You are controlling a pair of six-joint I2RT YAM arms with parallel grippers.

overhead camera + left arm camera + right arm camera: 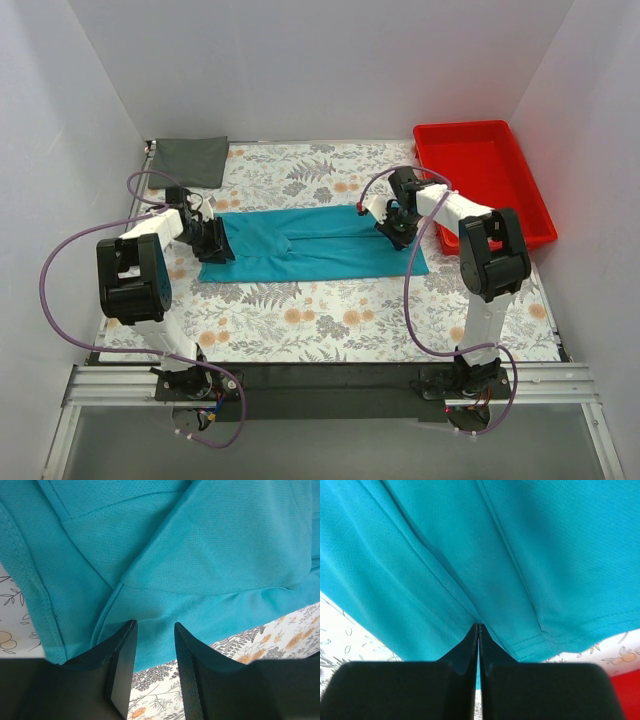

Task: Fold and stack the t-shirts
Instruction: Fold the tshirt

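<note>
The teal t-shirt lies as a long folded band across the middle of the floral cloth. The dark grey t-shirt lies flat as a folded rectangle at the back left corner. My left gripper is at the teal shirt's left end. In the left wrist view the gripper is open, and the shirt's near hem lies between the fingertips, ungripped. My right gripper is at the shirt's right end. In the right wrist view the gripper is shut and empty over a raised fold of the teal shirt.
An empty red plastic tray stands at the back right, close behind the right arm; its corner shows in the right wrist view. White walls enclose the table on three sides. The floral table cloth lies bare in front of the shirt.
</note>
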